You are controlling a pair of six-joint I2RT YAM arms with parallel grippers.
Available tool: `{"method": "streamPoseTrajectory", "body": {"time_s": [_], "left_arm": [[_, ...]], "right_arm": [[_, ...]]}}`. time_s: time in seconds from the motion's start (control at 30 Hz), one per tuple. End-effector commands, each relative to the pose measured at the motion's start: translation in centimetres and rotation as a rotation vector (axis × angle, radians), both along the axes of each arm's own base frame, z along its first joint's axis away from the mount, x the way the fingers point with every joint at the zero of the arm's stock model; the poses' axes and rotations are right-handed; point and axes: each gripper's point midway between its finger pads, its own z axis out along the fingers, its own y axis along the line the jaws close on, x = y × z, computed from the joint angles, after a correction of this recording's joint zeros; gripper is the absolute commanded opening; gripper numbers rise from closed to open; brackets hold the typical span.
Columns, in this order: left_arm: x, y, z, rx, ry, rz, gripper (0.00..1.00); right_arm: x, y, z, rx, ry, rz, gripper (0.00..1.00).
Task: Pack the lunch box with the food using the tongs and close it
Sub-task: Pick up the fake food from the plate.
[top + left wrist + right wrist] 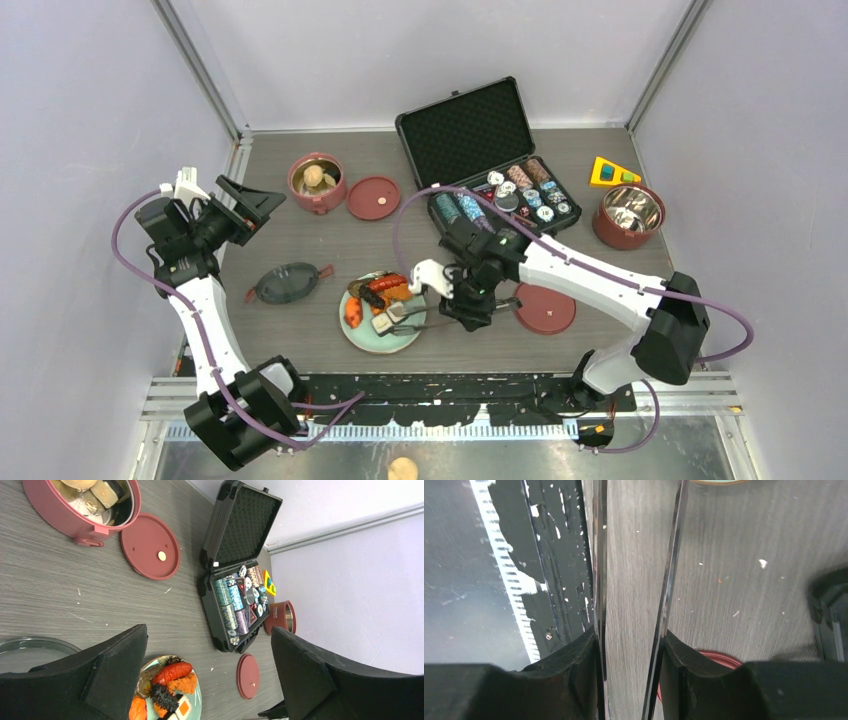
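Tongs (pixel 672 555) clamped in right claw (pixel 629 647) reach plate (pixel 385 349) edge (left claw (pixel 209 637) apart).

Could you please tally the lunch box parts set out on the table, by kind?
Maroon bowl tiers: 2
Flat red inner lids: 2
Dark clip-on top lid: 1
Total: 5
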Motion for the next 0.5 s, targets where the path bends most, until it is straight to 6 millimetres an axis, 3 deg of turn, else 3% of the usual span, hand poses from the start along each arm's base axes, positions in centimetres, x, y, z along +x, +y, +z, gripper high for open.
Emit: {"method": "streamPoseTrajectory", "body": {"time_s": [0.0, 0.47], "left_arm": [[-0.3, 0.1, 0.5, 0.033, -0.029, -0.001, 0.96], [-0.2, 0.1, 0.4, 0.032, -0.028, -0.003, 0.95]], "right_arm": [[0.0, 0.2, -0.6, -0.021, -0.118, 0.1, 0.45], [2.1, -1.4, -3.1, -0.161, -0.202, 0.042, 0.44]]}}
